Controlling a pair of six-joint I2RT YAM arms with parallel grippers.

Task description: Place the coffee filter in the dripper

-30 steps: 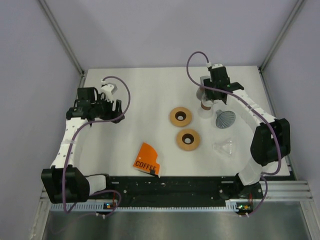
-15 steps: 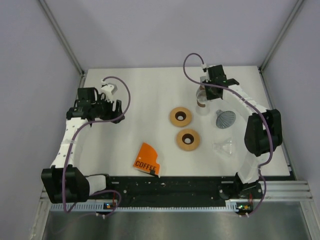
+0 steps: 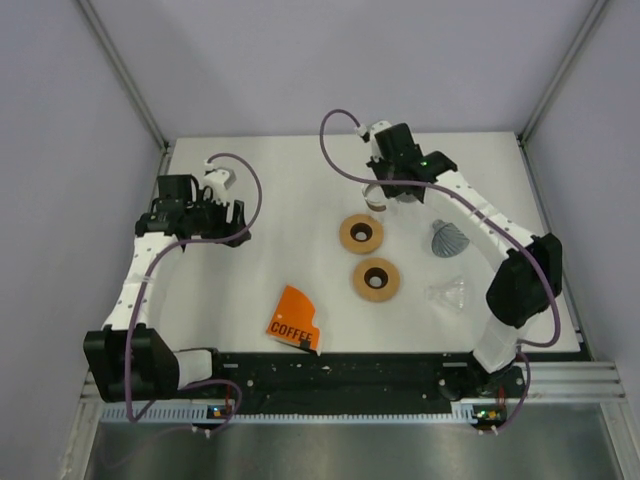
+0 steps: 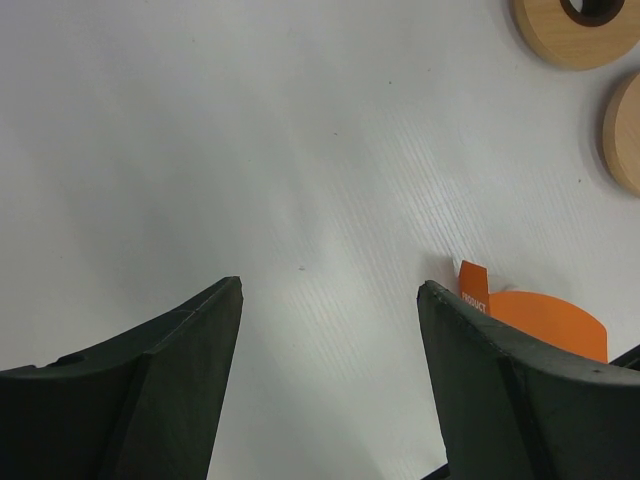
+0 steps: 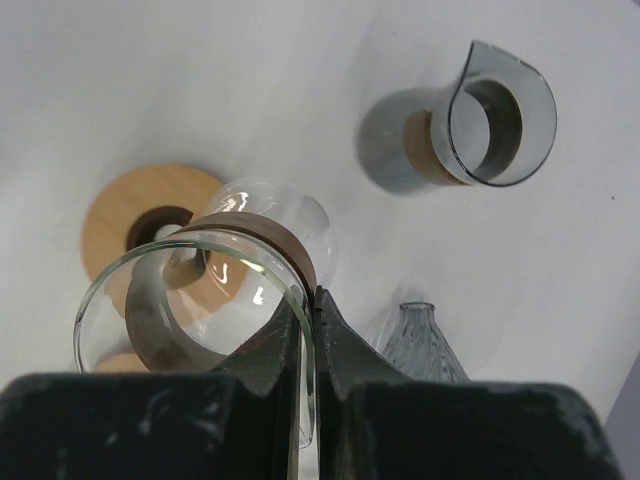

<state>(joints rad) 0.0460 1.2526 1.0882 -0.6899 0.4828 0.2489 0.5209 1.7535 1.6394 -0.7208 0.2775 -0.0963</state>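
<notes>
- White tabletop [image 3: 300, 190]: carries all the items and is walled by pale panels on three sides.
- Right arm [image 3: 480, 215]: rises from its base at the near right, bends at a dark elbow by the right edge, and reaches diagonally across to the far centre.
- Left arm [image 3: 135, 285]: stands up along the left edge, with its wrist turned inward over the far left of the tabletop.
- Left end effector [image 4: 330, 283]: the jaws stand wide apart with nothing between them, above bare tabletop.
- Right end effector [image 5: 312, 300]: the fingers are pinched together on the rim of a clear glass carafe with a brown collar [image 5: 262, 235], one finger inside the rim and one outside. The carafe is tilted.
- Smoked-grey glass vessel with a spout and cork collar [image 5: 410, 145]: sits beyond the carafe in the right wrist view.
- Orange packet printed COFFEE [image 3: 294, 318]: lies flat near the front centre.
- Two round wooden rings [image 3: 361, 233] [image 3: 376, 280]: lie at the centre, one just beyond the other; the carafe is just beyond the farther ring.
- Grey ribbed cone-shaped dripper [image 3: 449, 238]: rests on the right side, well apart from both end effectors.
- Clear glass funnel [image 3: 448, 294]: lies nearer than the dripper.
- Coffee filter: cannot be told apart from these items.
</notes>
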